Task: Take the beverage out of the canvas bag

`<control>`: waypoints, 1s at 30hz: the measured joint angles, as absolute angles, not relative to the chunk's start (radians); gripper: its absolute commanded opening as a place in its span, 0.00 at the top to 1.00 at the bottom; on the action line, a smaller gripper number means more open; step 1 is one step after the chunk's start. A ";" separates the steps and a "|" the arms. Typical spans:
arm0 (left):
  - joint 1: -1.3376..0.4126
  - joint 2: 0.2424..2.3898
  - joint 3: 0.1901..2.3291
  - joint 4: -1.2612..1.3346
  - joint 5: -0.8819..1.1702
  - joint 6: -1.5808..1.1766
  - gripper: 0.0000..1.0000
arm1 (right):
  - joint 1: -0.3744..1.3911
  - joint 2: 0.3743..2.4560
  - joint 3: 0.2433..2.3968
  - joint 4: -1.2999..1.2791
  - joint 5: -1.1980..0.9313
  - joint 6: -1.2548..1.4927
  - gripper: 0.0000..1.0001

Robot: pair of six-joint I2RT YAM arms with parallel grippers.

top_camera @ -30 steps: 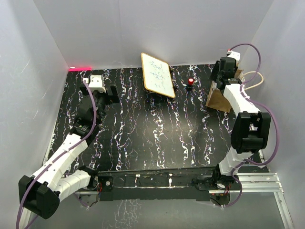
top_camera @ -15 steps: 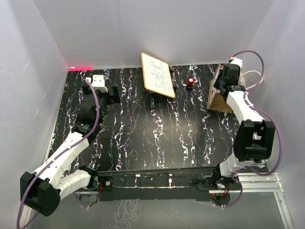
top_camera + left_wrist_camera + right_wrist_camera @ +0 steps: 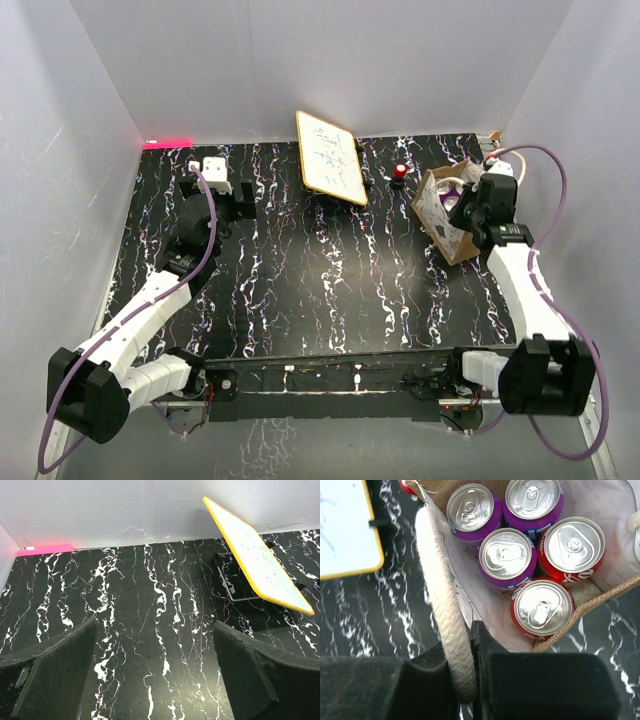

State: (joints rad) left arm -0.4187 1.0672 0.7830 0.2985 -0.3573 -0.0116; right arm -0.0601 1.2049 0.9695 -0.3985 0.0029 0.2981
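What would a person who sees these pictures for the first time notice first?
The open canvas bag, far right on the table, packed with three purple cans and two red cans. The right gripper pinches its cream rope handle. A yellow-framed whiteboard stands tilted at the back.

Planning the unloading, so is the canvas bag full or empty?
Full: three purple cans and two red cans stand upright inside the canvas bag. The right gripper clamps its rope handle.

The bag (image 3: pixel 609 597) is coarse tan cloth with a braided rope handle (image 3: pixel 447 625); the cans (image 3: pixel 506 553) have shiny metal tops. The tabletop (image 3: pixel 150 645) looks smooth; the fingers (image 3: pixel 52 677) matt, grainy.
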 measured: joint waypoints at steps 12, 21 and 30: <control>-0.419 1.067 0.783 0.283 -0.338 -0.028 0.03 | 0.020 0.881 0.788 -0.553 -0.263 0.386 0.92; -0.419 1.071 0.783 0.278 -0.337 -0.030 0.03 | 0.471 0.904 0.787 -0.550 -0.138 0.537 0.92; -0.419 1.068 0.846 0.191 -0.329 -0.124 0.03 | 0.924 1.131 0.842 -0.379 0.033 0.665 0.76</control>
State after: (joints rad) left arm -0.4191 1.0683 0.8463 0.1905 -0.3294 -0.1242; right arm 0.9237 1.1305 0.8417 -0.3790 0.0334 0.6647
